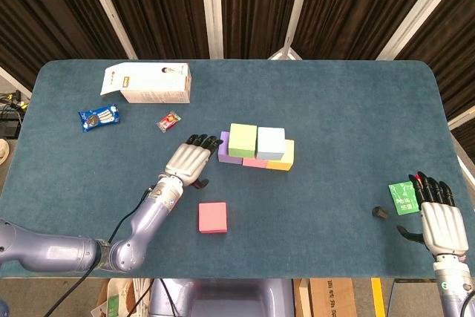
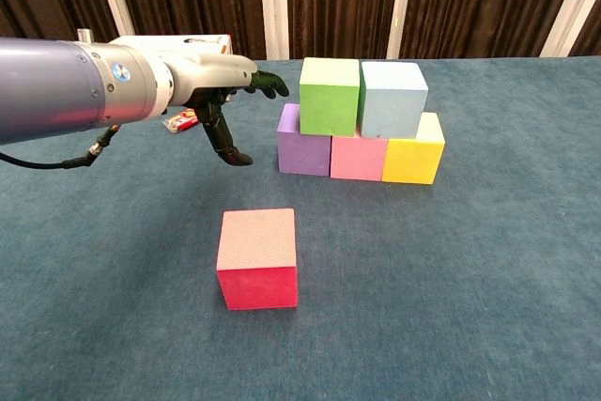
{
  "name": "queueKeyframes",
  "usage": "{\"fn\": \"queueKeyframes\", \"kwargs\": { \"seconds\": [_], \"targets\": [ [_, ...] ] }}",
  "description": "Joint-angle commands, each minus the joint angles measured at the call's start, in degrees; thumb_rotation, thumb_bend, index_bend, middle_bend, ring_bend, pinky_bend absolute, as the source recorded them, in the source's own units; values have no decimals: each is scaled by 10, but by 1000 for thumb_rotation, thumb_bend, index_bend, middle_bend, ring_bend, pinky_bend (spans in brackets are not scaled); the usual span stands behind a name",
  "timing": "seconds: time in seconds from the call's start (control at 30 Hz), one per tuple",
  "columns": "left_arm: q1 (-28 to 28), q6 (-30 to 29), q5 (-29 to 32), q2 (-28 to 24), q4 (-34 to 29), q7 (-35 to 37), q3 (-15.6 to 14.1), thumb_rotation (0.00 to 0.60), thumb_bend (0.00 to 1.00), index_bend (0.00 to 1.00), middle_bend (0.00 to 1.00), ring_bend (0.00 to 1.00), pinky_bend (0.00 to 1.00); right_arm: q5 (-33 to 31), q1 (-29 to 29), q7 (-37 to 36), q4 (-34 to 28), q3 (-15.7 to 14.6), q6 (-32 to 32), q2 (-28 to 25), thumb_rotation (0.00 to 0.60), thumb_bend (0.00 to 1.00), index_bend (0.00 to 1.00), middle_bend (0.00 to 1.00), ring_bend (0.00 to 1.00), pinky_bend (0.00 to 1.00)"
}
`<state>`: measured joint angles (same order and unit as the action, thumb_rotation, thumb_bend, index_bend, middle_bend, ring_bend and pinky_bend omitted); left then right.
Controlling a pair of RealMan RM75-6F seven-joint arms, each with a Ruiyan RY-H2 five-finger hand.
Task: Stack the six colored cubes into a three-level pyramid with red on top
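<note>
Sitting alone on the worktop (image 1: 334,109), the red cube (image 2: 257,257) lies well in front of the two finished levels: purple cube (image 2: 302,144), pink cube (image 2: 358,157) and yellow cube (image 2: 414,156) below, green cube (image 2: 330,95) and pale blue cube (image 2: 392,99) above. It looks light, stiff and matte, probably foam, so a pinch across two opposite side faces should hold. The left robot hand (image 1: 191,161) hovers empty, fingers spread, beside the purple cube. The right robot hand (image 1: 440,217) rests open and empty, far away.
</note>
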<state>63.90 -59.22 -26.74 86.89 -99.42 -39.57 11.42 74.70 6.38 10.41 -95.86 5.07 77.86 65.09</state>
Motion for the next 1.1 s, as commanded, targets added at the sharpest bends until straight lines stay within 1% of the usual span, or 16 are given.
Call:
{"fn": "queueKeyframes", "kwargs": {
  "seconds": [0.03, 1.1],
  "targets": [
    [1, 1, 1, 1, 0, 0, 1, 600, 357, 44, 35, 0, 0, -1, 0, -1, 0, 0, 0, -1, 600, 168, 0, 0, 0, 0],
    [16, -8, 6, 20, 5, -11, -1, 600, 357, 35, 33, 0, 0, -5, -2, -8, -3, 2, 2, -6, 600, 168, 0, 0, 0, 0]
  ]
}}
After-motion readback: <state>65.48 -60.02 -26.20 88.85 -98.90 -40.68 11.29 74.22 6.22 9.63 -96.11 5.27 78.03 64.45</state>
